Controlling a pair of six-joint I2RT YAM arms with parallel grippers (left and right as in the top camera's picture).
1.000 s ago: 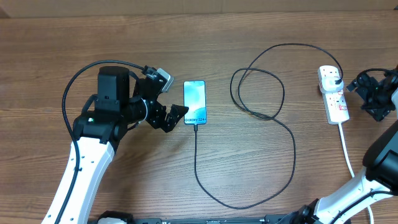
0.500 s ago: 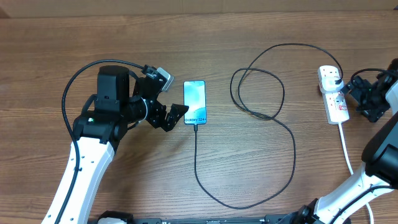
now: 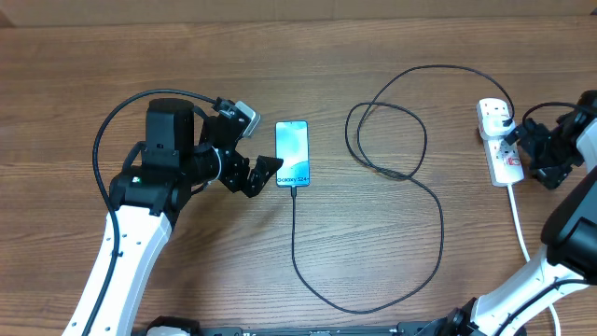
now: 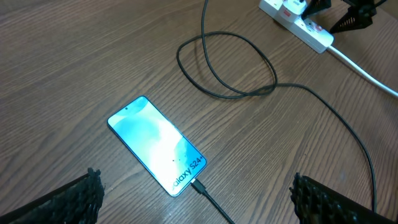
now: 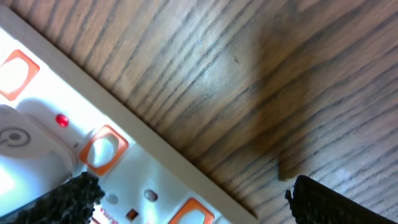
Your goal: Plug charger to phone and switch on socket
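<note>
The phone (image 3: 292, 153) lies screen-up and lit on the table, and also shows in the left wrist view (image 4: 157, 144). The charger (image 3: 438, 215) has its connector tip in the phone's bottom edge. Its thin black cable (image 4: 249, 93) loops across the table to the plug end on the socket (image 3: 506, 169). My left gripper (image 3: 261, 175) is open and empty, just left of the phone's lower end (image 4: 196, 193). My right gripper (image 3: 530, 147) is open and empty, low over the socket's right side (image 5: 193, 193). The socket's white body with orange-framed switches (image 5: 124, 168) lies between the fingers.
The socket's thick white cord (image 3: 519, 224) runs toward the front edge on the right. A black arm cable (image 3: 112, 131) arcs over my left arm. The charger cable's loops (image 3: 387, 135) lie between the phone and the socket.
My right gripper has moved left, from beside the socket to over its right edge. The left arm, phone and charger have not moved.
</note>
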